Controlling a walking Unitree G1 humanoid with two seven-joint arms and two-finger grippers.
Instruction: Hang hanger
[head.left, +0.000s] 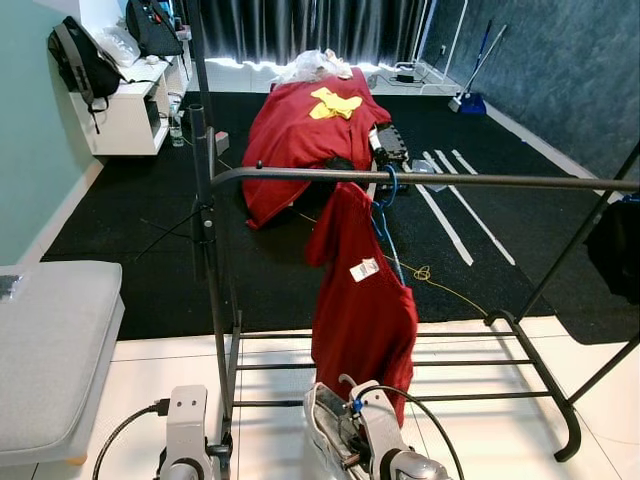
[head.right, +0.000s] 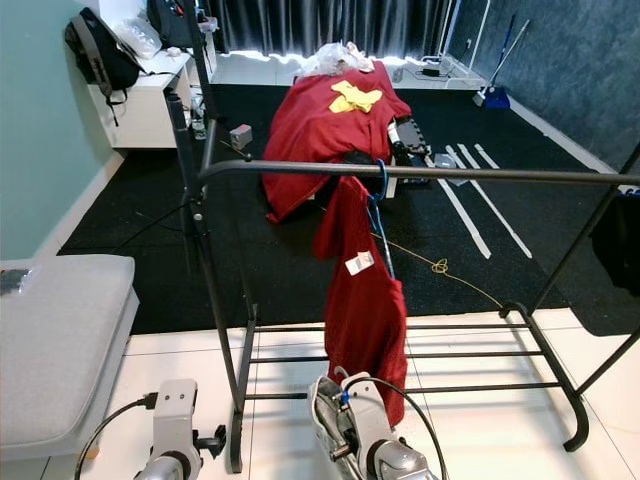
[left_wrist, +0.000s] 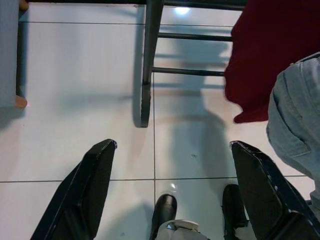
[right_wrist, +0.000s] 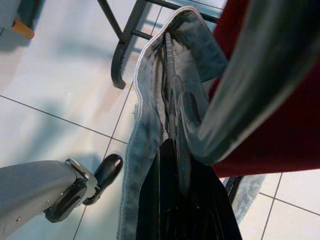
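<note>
The right gripper (right_wrist: 172, 165) is pinched shut on light blue jeans (head.left: 325, 420) low at 6 o'clock, and I can make out a hanger inside them. The rack's top rail (head.left: 420, 180) runs side to side from 9 to 3 o'clock, up at 12 o'clock from that gripper, with a red shirt (head.left: 360, 300) already hanging on a blue hanger (head.left: 385, 205). The left gripper (left_wrist: 172, 165) hangs spread wide and empty over the white tile floor (left_wrist: 75, 100), so the right arm is nearer.

Daylight glows under the dark pleated curtains (head.left: 300, 30) at the back. The glossy white tiled floor (left_wrist: 75, 75) reflects soft glare and blurred shadows. The black carpet (head.left: 270, 260) stays dim. Head views are sharp; the nearby grey hanger hook in the right wrist view blurs.
</note>
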